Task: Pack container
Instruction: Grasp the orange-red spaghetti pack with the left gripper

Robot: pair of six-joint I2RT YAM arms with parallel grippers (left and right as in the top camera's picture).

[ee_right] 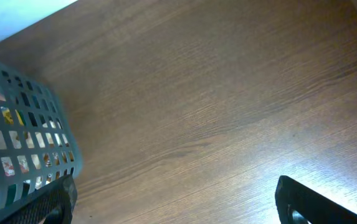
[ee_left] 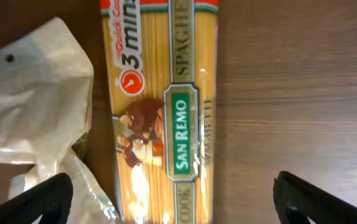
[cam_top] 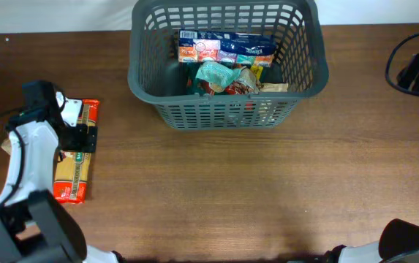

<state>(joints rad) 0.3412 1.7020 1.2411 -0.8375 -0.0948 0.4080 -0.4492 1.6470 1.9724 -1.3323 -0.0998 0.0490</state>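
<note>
The left tool (ee_left: 172, 202) is spread wide over a long yellow cellophane packet of spaghetti (ee_left: 166, 112), with one dark finger (ee_left: 41, 199) seen to each side of it. "SAN REMO", "SPAGHETTI" and "3 min" can be read on the label. A crumpled whitish plastic bag (ee_left: 32, 106) lies just beside the packet. The right tool (ee_right: 178, 205) is likewise held wide above the brown wooden surface (ee_right: 215, 112), near the large dark grey slotted plastic basket (cam_top: 227, 113). The basket stands at the far middle of the surface, with food packets (cam_top: 227, 51) inside, well apart from the spaghetti.
</note>
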